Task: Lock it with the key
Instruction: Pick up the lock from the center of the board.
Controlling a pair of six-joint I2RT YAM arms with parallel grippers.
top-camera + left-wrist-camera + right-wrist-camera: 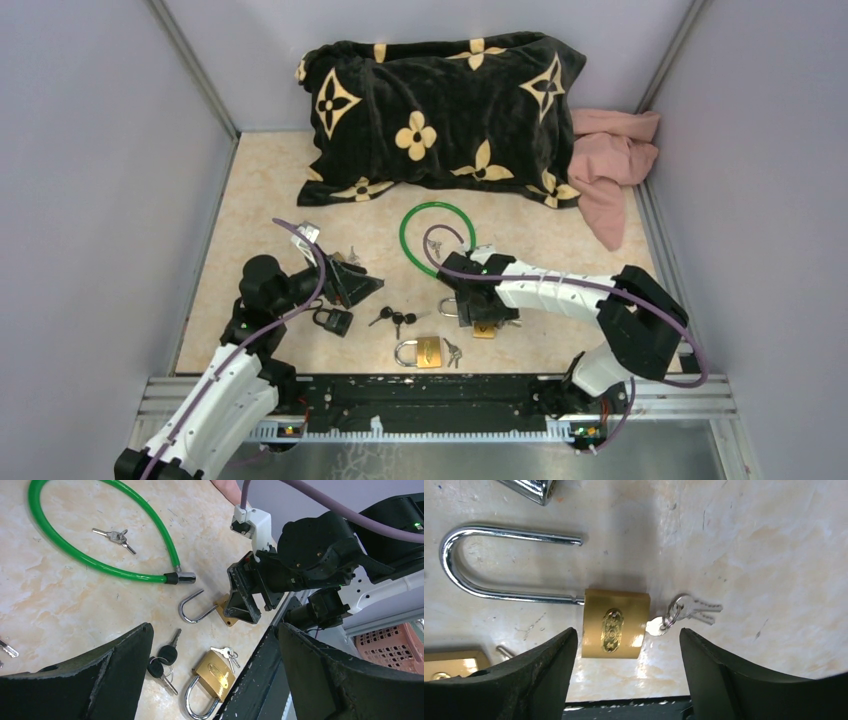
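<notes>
Item: brass padlock, flat on my tabletop, shackle swung open, key seated in its base. My right claw straddles the lock body, fingers spread, touching neither side. My left claw hangs wide open, holding nothing.

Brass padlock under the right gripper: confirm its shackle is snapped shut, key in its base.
Wrong: the shackle of the brass padlock stands open, short leg free of the body; the key is in its base. The right wrist view shows it.
</notes>
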